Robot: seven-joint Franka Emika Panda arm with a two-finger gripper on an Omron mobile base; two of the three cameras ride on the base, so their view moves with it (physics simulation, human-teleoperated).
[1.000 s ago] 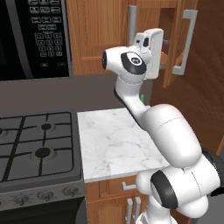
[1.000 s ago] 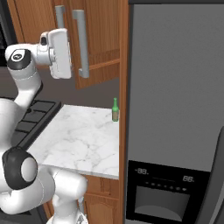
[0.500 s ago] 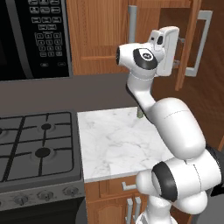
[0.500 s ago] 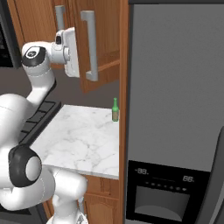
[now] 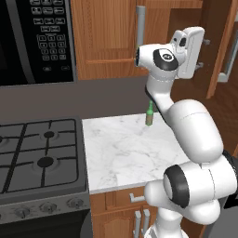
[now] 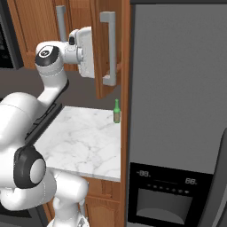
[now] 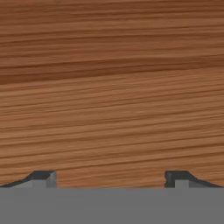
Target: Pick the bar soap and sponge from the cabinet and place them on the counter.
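Gripper wide apart, facing cabinet wood.

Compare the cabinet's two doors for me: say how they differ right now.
The left door lies shut, flush with the cabinet front; the right door is swung out, edge toward the room. The left door's handle stands by its inner edge facing forward; the right door's handle has turned with it, and the open gripper faces wood close up. Both are brown wood with long grey bar handles.
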